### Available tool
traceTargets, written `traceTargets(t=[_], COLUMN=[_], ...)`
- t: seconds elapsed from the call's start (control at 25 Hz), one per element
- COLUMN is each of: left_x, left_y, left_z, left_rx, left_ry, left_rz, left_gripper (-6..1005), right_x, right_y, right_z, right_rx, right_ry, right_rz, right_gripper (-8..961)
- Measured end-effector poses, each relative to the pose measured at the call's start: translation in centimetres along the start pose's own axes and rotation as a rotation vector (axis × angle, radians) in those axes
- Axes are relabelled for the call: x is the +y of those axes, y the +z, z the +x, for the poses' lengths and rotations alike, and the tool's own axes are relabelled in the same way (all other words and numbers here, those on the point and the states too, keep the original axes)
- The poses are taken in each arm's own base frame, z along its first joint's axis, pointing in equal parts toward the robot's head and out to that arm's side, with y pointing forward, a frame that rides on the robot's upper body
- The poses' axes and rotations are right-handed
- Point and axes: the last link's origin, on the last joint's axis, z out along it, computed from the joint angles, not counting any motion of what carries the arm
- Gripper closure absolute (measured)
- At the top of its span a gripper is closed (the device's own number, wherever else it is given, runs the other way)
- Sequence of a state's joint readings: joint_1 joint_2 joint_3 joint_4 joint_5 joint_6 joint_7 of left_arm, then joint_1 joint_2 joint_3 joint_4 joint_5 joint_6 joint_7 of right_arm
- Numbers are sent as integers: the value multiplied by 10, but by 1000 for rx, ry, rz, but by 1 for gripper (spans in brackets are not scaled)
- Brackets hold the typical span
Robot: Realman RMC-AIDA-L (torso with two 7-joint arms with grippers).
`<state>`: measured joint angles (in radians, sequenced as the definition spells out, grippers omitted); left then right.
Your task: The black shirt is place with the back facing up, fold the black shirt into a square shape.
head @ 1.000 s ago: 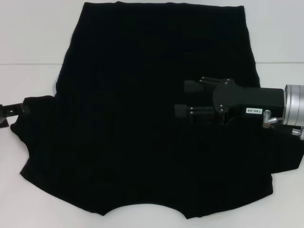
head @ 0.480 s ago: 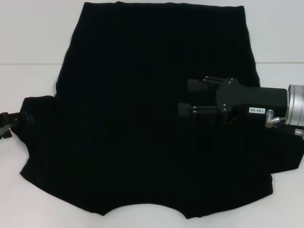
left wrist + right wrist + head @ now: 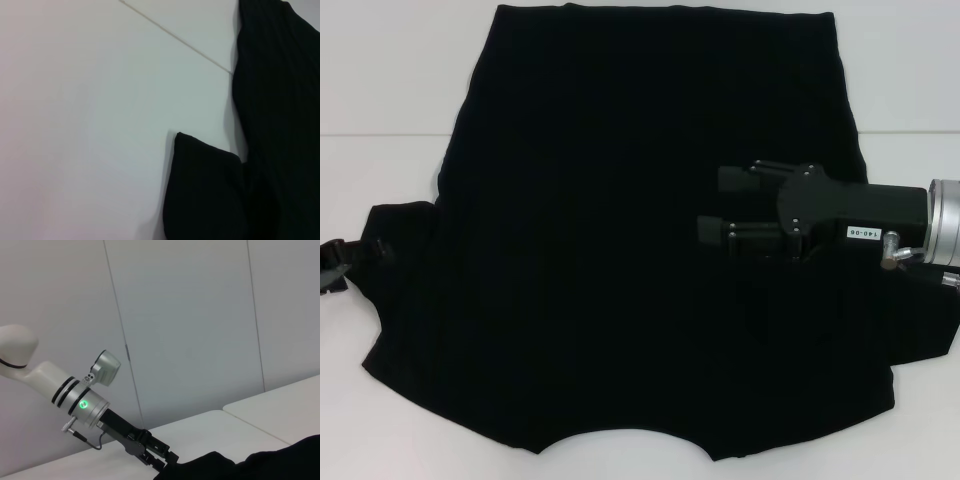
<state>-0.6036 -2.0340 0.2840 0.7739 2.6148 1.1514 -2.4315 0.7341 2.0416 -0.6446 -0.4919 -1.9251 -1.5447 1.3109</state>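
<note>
The black shirt (image 3: pixel 620 250) lies spread flat on the white table (image 3: pixel 390 100), plain side up, hem at the far side and sleeves toward me. My right gripper (image 3: pixel 712 205) hovers over the shirt's right half, pointing left, open with nothing between its fingers. My left gripper (image 3: pixel 334 264) is at the far left, right at the tip of the left sleeve (image 3: pixel 390 235). The left wrist view shows that sleeve (image 3: pixel 205 190) and the shirt's side edge (image 3: pixel 280 115). In the right wrist view the left gripper (image 3: pixel 159 456) meets the shirt's edge (image 3: pixel 260 462).
A seam runs across the white table (image 3: pixel 175 42). Bare table lies left of the shirt and along its far side. Pale wall panels (image 3: pixel 190 325) stand behind the table, and the left arm (image 3: pixel 80 400) reaches in from that side.
My right gripper has drifted slightly right over the shirt. The left gripper has shifted down and slightly inward over the left sleeve's tip.
</note>
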Motion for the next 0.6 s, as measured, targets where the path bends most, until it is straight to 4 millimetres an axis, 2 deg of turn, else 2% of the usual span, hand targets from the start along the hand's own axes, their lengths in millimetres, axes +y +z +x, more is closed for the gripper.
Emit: traceTargets(t=[0.36,0.6], left_x=[3,11], left_y=[6,7], left_z=[0,8], left_rx=[-5,9], left_ry=[4,24], left_rz=[0,-10], left_gripper=[94,94], right_x=[-1,-2], right_y=[-1,-2], right_z=[-1,-2], right_rx=[-8,-15], right_ry=[1,1], right_rz=[8,14], right_gripper=[71,72])
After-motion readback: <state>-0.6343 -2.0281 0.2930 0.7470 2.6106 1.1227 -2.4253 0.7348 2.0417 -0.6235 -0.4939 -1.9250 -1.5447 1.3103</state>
